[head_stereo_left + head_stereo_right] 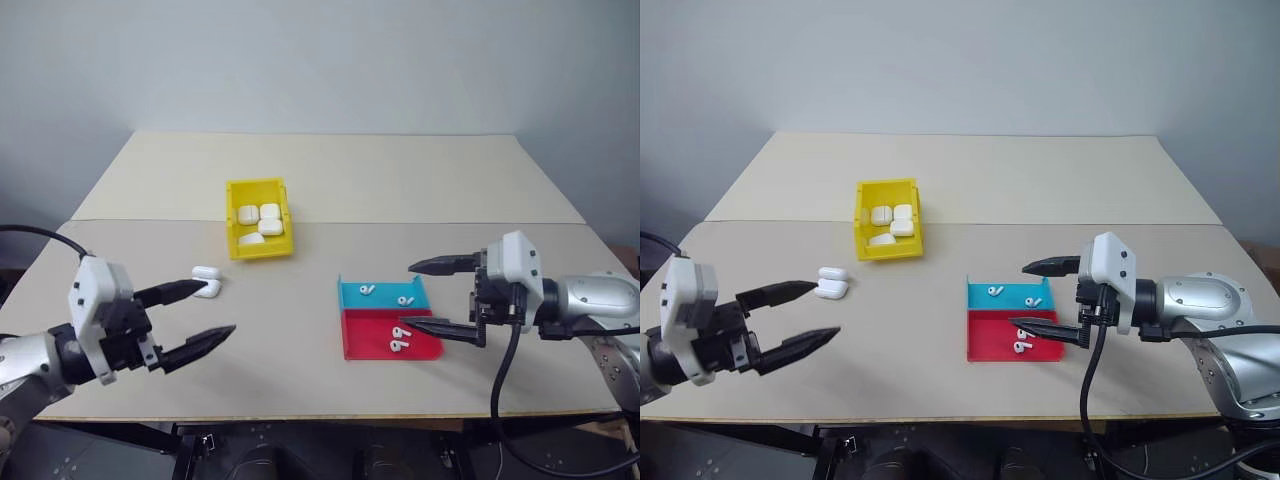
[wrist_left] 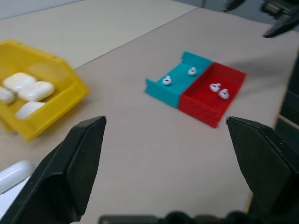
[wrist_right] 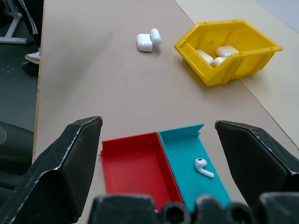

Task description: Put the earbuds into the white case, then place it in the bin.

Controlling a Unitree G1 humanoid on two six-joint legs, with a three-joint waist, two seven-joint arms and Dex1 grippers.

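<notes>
Earbuds point(image 1: 400, 339): four loose in tray point(image 1: 388, 320), two in the blue half, two in the red, just off right gripper's point(image 1: 430, 296) tips. No readable writing anywhere. Left gripper point(image 1: 205, 312) jaws wide, empty; open white case point(image 1: 206, 282) on table point(image 1: 300, 370) just beyond its upper finger. Yellow bin point(image 1: 240, 222) farther off, holding several closed cases point(image 1: 262, 220). Right gripper jaws wide, empty.

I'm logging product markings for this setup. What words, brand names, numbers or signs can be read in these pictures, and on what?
None can be read: the yellow bin, the blue-and-red tray, the open white case, the earbuds and both grippers show plain surfaces with no legible text.
</notes>
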